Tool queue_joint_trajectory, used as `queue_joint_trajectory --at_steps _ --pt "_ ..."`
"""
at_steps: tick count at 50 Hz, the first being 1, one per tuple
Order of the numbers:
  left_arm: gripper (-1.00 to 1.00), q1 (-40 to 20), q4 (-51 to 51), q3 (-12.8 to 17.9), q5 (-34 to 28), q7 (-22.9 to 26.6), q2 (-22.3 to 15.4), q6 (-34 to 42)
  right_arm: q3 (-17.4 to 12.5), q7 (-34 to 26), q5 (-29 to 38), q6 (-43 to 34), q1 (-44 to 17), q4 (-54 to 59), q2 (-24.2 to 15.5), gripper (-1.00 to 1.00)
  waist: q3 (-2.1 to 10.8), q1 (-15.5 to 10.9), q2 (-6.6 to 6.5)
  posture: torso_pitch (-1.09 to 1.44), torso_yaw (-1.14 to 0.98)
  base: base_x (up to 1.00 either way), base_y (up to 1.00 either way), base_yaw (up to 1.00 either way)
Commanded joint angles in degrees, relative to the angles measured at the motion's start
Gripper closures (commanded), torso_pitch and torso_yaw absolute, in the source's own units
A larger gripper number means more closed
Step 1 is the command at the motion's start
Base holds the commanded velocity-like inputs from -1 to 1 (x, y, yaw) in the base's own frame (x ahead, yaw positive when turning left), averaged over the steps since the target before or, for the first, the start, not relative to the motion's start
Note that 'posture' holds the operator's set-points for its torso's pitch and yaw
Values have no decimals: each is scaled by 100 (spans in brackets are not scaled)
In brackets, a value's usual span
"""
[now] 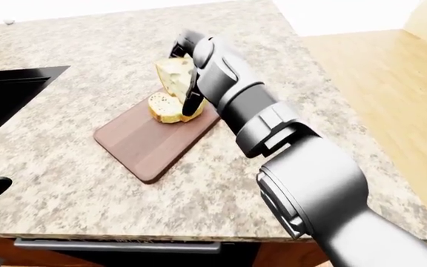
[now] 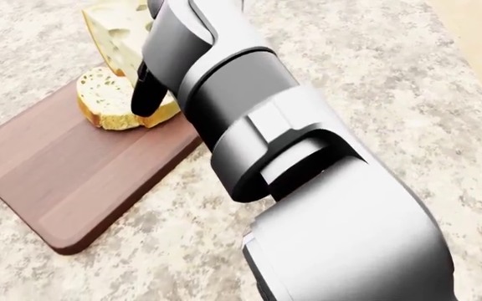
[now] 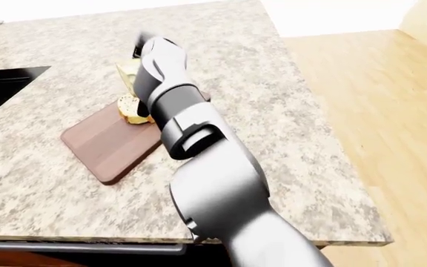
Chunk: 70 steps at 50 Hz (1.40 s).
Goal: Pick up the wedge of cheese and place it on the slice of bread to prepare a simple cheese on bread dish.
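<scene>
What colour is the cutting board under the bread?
Reddish-brown wood grain; the cutting board shows best in the head view.

In the left-eye view a cutting board [image 1: 143, 146] lies on the counter [image 1: 87, 183], with a slice of bread [image 1: 165, 109] at its upper end. The cheese [image 1: 175, 77] sits directly above the bread. A sink [image 1: 6, 94] lies in the counter at far left.
</scene>
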<state>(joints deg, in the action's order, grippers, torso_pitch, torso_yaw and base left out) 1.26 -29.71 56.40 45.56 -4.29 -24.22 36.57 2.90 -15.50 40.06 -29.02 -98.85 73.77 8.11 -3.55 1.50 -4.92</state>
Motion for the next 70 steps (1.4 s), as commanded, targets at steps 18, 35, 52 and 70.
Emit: queue_joint_trajectory --at_steps 18,35,52,70 --pt "-100 -64 -117 56 -9 60 -116 -225 32 140 176 210 -182 -216 105 -100 157 -2 -56 0 0 0 0 0" --pt "-100 -72 -128 41 -2 43 -114 -237 22 92 210 269 -169 -212 11 -100 150 -3 -47 0 0 0 0 0" --pt "-100 -59 -197 -54 -103 54 -51 -239 2 -2662 1147 -185 497 -2070 -2149 -100 75 -46 136 0 0 0 0 0" --pt "-100 -56 -175 -32 -136 102 -31 -240 -364 -3770 1918 -389 1292 -3180 -2924 -100 110 -37 149 0 0 0 0 0"
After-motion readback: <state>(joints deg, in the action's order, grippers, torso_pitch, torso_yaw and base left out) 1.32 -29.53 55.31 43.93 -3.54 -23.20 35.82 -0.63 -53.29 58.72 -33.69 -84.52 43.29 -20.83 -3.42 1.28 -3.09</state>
